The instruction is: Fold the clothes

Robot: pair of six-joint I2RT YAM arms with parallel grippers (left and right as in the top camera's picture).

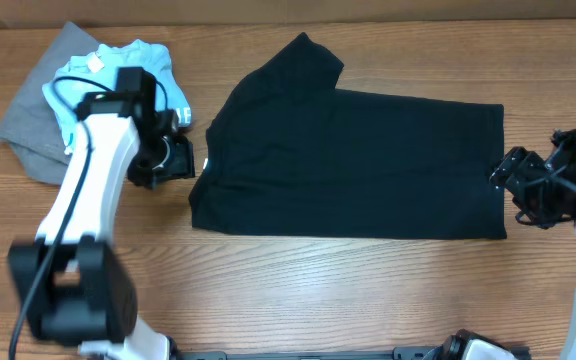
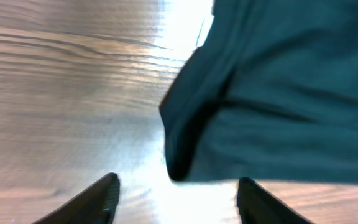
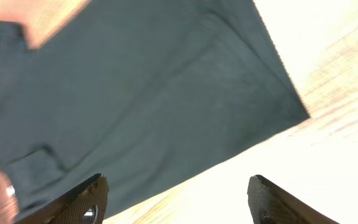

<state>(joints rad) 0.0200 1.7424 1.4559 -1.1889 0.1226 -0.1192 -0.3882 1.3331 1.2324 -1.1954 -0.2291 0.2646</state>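
Overhead: left gripper hangs just beside the black T-shirt's left edge, fingers spread, holding nothing. The shirt lies flat on the wooden table. Right gripper sits at the shirt's right edge, jaws wide apart, empty.

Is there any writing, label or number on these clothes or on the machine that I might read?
"E": the only white letter I can make out, low on the light blue T-shirt; the rest of the lettering is hidden.
Pale tag at that shirt's neck: too small to read.
Black T-shirt: no print shows.
Wrist views: no text.
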